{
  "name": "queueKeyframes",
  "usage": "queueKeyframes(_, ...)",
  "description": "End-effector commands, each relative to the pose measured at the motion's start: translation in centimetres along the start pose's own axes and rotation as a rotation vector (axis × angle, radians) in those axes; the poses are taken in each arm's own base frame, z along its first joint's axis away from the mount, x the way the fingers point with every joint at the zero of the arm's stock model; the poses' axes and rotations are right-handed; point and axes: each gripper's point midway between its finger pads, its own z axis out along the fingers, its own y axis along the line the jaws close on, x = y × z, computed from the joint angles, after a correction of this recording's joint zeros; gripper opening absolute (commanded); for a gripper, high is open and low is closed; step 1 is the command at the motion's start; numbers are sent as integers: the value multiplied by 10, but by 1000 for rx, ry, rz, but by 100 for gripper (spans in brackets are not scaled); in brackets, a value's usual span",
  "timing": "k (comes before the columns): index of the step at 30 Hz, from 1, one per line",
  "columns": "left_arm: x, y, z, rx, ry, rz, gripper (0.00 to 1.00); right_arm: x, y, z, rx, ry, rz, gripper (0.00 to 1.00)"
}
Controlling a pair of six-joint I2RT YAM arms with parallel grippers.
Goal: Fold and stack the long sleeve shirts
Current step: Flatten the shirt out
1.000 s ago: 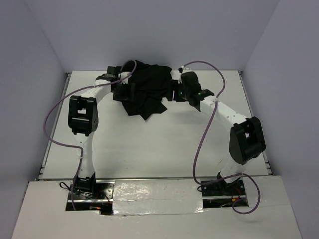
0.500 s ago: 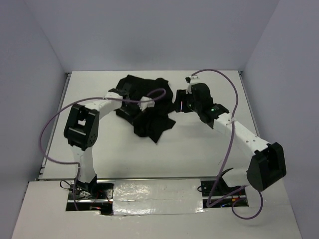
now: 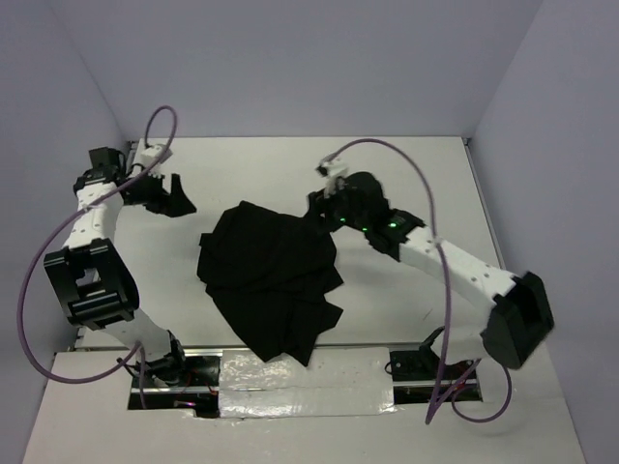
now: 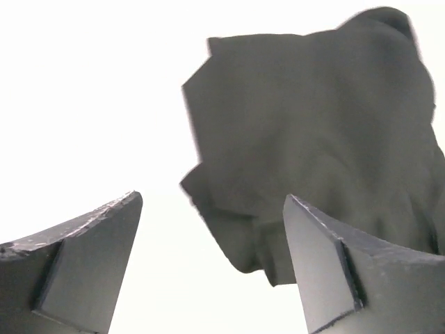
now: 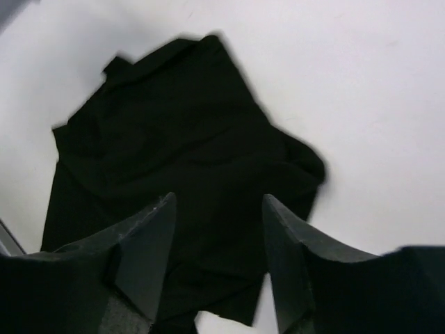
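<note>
Black long sleeve shirt (image 3: 271,275) lies crumpled in the middle of the worktop (image 3: 406,290), its near corner lapping onto the taped strip (image 3: 338,382) at bottom centre, between the arm bases. Right gripper (image 3: 324,211) hangs at the shirt's far right edge, just right of frame centre, jaws parted partway and empty. Left gripper (image 3: 174,198) is farther off at upper left, well apart from the shirt, jaws wide, gripping nothing.

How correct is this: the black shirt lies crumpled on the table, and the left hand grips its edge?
Wrong in one point: the left hand grips nothing. The left wrist view shows it open, apart from the black shirt, which does lie crumpled on the table.
</note>
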Motion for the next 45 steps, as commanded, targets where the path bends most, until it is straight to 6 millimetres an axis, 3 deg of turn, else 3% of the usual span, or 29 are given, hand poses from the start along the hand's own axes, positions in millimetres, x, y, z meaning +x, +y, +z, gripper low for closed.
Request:
queueKeyframes(1, 3, 21, 6, -74, -70, -315, 94, 17, 68, 35, -116, 100, -175, 62)
queueKeyframes(3, 23, 32, 8, -179, -39, -330, 92, 24, 92, 66, -100, 165, -280, 76)
queueKeyframes(4, 25, 36, 9, -202, -40, -316, 92, 42, 123, 68, -154, 222, -377, 80)
queueKeyframes(5, 32, 38, 11, -216, -23, -320, 92, 51, 139, 88, -167, 253, -421, 84)
queueKeyframes(7, 48, 45, 13, -245, 37, -323, 95, 82, 164, 96, -197, 347, -506, 90)
queueKeyframes(8, 60, 51, 19, -249, 77, -347, 96, 98, 171, 115, -191, 391, -527, 90)
queueKeyframes(10, 77, 57, 23, -267, 136, -379, 96, 125, 172, 123, -175, 488, -572, 90)
queueKeyframes(13, 98, 62, 28, -289, 196, -423, 96, 149, 185, 139, -175, 543, -621, 88)
queueKeyframes(17, 99, 66, 28, -312, 192, -418, 96, 160, 196, 151, -151, 535, -615, 79)
queueKeyframes(19, 100, 68, 27, -323, 197, -423, 96, 164, 190, 153, -107, 569, -606, 52)
queueKeyframes(20, 97, 68, 26, -327, 194, -412, 96, 155, 188, 159, -65, 551, -608, 25)
queueKeyframes(22, 94, 69, 23, -335, 193, -403, 96, 136, 191, 157, -49, 520, -602, 5)
queueKeyframes(25, 86, 70, 17, -350, 177, -378, 97, 93, 211, 145, -118, 427, -578, 0)
queueKeyframes(26, 80, 72, 14, -360, 167, -367, 98, 57, 222, 130, -151, 353, -556, 0)
queueKeyframes(27, 78, 73, 11, -367, 160, -367, 98, 36, 231, 121, -189, 301, -536, 0)
queueKeyframes(30, 60, 82, -4, -400, 110, -373, 98, -56, 235, 74, -227, 88, -438, 0)
queueKeyframes(31, 50, 86, -10, -417, 83, -369, 99, -86, 215, 51, -226, 29, -361, 0)
queueKeyframes(33, 34, 93, -26, -451, 29, -380, 99, -111, 185, 35, -215, -28, -263, 0)
queueKeyframes(34, 20, 96, -34, -471, -3, -366, 99, -116, 141, 23, -169, -27, -153, 0)
queueKeyframes(36, 1, 98, -46, -504, -46, -337, 99, -114, 98, 14, -127, -34, -57, 0)
queueKeyframes(37, -14, 98, -53, -514, -79, -313, 99, -99, 74, 2, -107, -12, -12, 0)
queueKeyframes(38, -21, 96, -57, -517, -92, -304, 99, -97, 33, -3, -33, -17, 55, 0)
queueKeyframes(39, -28, 95, -60, -518, -103, -294, 99, -90, 14, -8, -6, -12, 88, 4)
queueKeyframes(40, -38, 94, -65, -519, -119, -276, 98, -72, -8, -14, 45, 23, 125, 20)
queueKeyframes(41, -39, 91, -63, -510, -107, -270, 98, -64, -50, -20, 166, 37, 170, 74)
queueKeyframes(42, -40, 90, -64, -514, -102, -262, 98, -43, -73, -28, 258, 110, 205, 94)
queueKeyframes(43, -42, 90, -65, -526, -96, -249, 98, -29, -99, -33, 347, 146, 240, 100)
queueKeyframes(44, -44, 86, -60, -522, -83, -221, 98, -22, -141, -48, 450, 150, 310, 100)
queueKeyframes(45, -43, 83, -58, -520, -72, -207, 98, -17, -156, -56, 483, 151, 379, 100)
